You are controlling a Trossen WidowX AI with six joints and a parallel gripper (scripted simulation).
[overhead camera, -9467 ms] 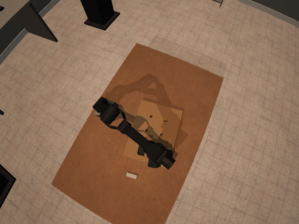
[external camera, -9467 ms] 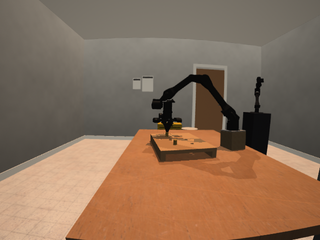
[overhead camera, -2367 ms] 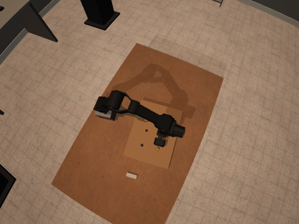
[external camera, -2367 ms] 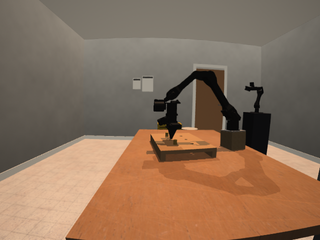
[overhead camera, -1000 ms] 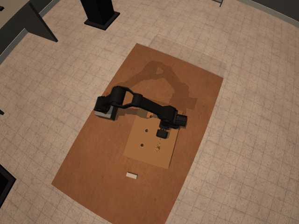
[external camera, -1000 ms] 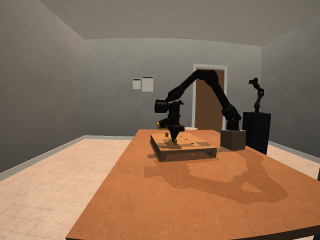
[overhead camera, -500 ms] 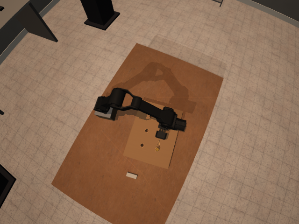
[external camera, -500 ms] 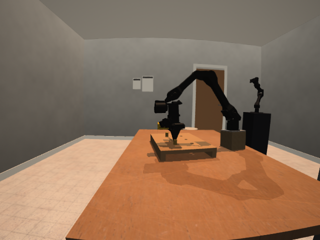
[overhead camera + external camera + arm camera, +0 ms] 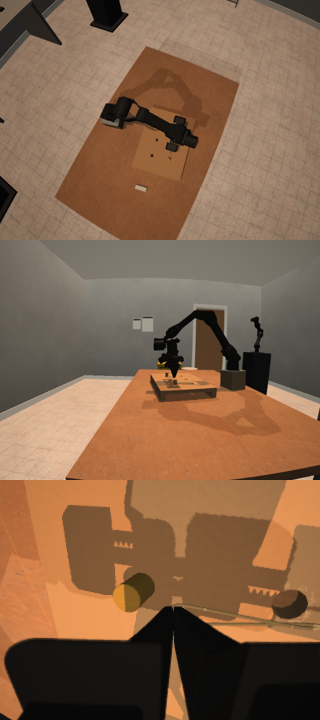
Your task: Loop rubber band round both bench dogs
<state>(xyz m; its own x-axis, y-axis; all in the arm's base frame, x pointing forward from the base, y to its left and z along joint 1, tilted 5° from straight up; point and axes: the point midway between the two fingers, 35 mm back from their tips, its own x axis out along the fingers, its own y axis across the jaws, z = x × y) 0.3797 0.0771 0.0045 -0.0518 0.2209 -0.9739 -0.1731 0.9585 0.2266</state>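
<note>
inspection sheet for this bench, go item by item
surface: table, board lying flat on it
job's things: two bench dogs, one lit, one in shadow; rubber band stretched from the fingertips past an empty hole in the board, not round both
clutter: small white block on the table
grippers: gripper shut, pinching the band
cables: nothing seen
surroundings: black pedestal with a second arm, door

The desk [image 9: 180, 436] looks like matt orange-brown wood with faint scratches. The board [image 9: 186, 387] is paler, smooth wood. The tool [image 9: 173, 611] is matt black. The floor [image 9: 258, 129] looks like rough, speckled tile.
</note>
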